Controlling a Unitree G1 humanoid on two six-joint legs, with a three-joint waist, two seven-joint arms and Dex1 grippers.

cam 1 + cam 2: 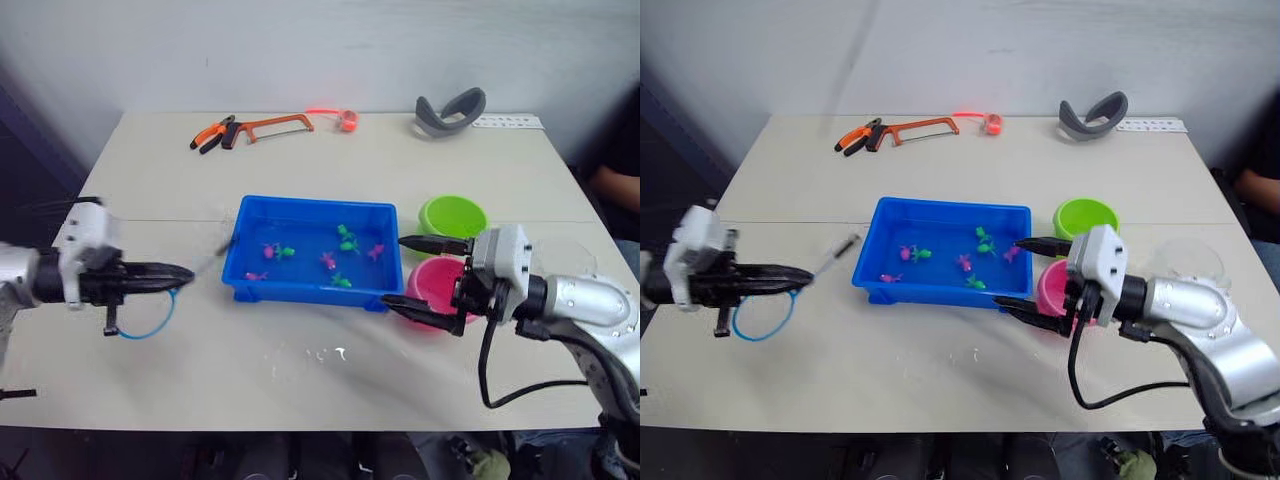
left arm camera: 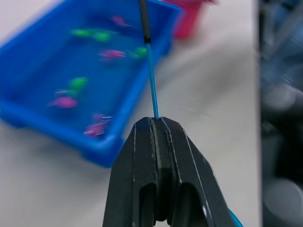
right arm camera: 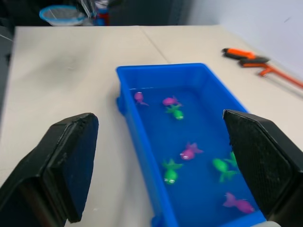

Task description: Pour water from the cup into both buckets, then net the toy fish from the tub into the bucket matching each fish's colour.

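Blue tub holds green and pink toy fish. Left gripper clamped on net handle; right gripper fingers wide apart beside pink bucket.

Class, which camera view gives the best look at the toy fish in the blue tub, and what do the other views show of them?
The right wrist view: the toy fish look large there, shapes and colours distinct, inside the tub. Both eye views show them as tiny green and pink specks. The left wrist view shows them blurred, behind the net handle.
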